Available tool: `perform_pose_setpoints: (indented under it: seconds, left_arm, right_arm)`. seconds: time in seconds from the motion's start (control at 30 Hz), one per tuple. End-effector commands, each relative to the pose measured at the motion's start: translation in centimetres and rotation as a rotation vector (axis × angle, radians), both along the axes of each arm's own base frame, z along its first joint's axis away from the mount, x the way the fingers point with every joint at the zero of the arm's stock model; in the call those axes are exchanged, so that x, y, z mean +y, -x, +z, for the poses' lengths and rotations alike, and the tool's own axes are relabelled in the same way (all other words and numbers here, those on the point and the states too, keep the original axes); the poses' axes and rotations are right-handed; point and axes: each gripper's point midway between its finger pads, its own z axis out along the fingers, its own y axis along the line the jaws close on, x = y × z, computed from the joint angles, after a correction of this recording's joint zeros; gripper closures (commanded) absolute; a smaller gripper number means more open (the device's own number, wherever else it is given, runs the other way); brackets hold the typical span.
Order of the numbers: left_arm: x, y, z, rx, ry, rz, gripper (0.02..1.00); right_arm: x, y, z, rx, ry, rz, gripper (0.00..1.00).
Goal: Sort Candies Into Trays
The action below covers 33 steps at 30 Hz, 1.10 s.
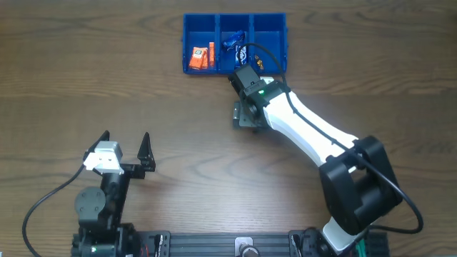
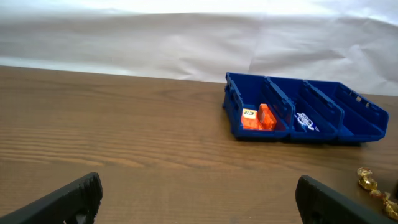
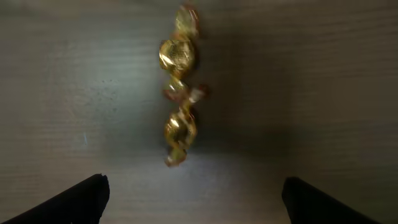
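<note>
Spread open and empty, right gripper [image 3: 194,196] hangs over two gold candies [image 3: 179,93] lying just ahead, midway between its jaws, their row crosswise to its closing line.

Glossy blue plastic tray [image 1: 235,21], shiny gold foil candies [image 3: 179,55], matt wood-grain table [image 1: 107,86]

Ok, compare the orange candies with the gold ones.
Orange candies sit in the tray's end compartment; two gold candies lie on the table, one in the other end compartment. Orange candies are flat-sided blocks; gold candies are round with twisted ends. Both are wrapped, two orange and three gold.
</note>
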Motion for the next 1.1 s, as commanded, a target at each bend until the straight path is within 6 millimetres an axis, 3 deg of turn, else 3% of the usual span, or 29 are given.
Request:
perform_pose_setpoints:
  seconds: [0.03,0.13,0.53,0.67,0.73,0.83,1.1]
  left_arm:
    - [-0.2,0.1,-1.6,0.045,0.003,-0.014,0.020]
    - [-0.2,0.1,-1.6,0.045,0.003,-0.014,0.020]
    - [-0.2,0.1,-1.6,0.045,0.003,-0.014,0.020]
    - [-0.2,0.1,-1.6,0.045,0.003,-0.014,0.020]
    - [-0.2,0.1,-1.6,0.045,0.003,-0.014,0.020]
    - [-0.2,0.1,-1.6,0.045,0.003,-0.014,0.020]
    - [-0.2,0.1,-1.6,0.045,0.003,-0.014,0.020]
  right_arm:
    - [0.0,0.1,-3.0,0.048,0.027,-0.027,0.102]
    - [0.1,0.3,-4.1,0.073,0.033,-0.026,0.126]
    - [0.9,-1.2,-5.4,0.031,0.004,-0.042,0.255]
    - [0.7,-1.4,-5.5,0.023,0.017,-0.045,0.380]
    - [0.6,-1.3,-5.7,0.028,0.024,-0.046,0.551]
    - [0.5,-1.2,-5.8,0.036,0.028,-0.046,0.656]
    - [0.2,-0.8,-5.6,0.048,0.039,-0.046,0.796]
